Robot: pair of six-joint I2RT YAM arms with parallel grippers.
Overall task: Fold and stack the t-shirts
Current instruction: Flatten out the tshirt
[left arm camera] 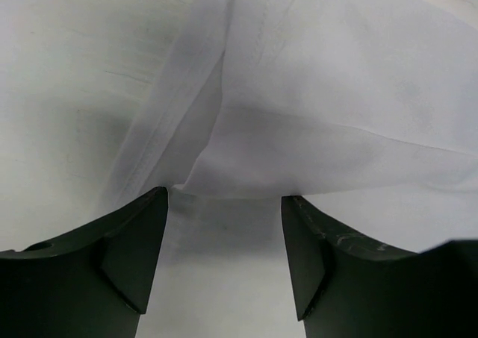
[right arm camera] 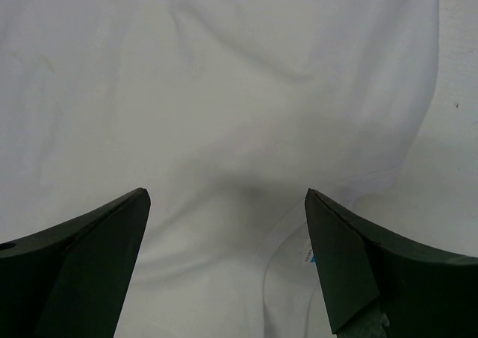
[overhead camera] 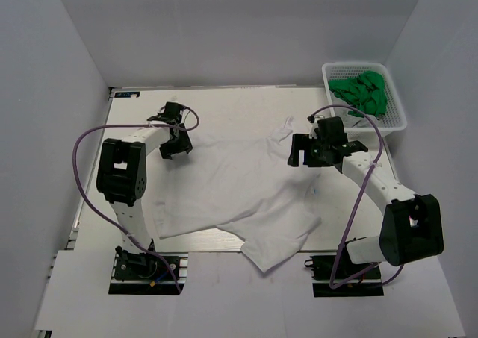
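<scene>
A white t-shirt (overhead camera: pixel 246 189) lies spread and rumpled on the table, one part hanging over the near edge. My left gripper (overhead camera: pixel 177 145) is open at the shirt's far left corner; in the left wrist view (left arm camera: pixel 224 204) a folded hem corner (left arm camera: pixel 224 129) lies just ahead of the fingers, with white cloth between them. My right gripper (overhead camera: pixel 299 153) is open over the shirt's right part; in the right wrist view (right arm camera: pixel 224 204) the white cloth (right arm camera: pixel 224 92) and the collar with a small label (right arm camera: pixel 308 257) lie below the jaws.
A white basket (overhead camera: pixel 398 107) holding a green t-shirt (overhead camera: pixel 362 92) stands at the far right corner. Grey walls close in the back and both sides. The white table (overhead camera: pixel 239 103) shows bare along its far side.
</scene>
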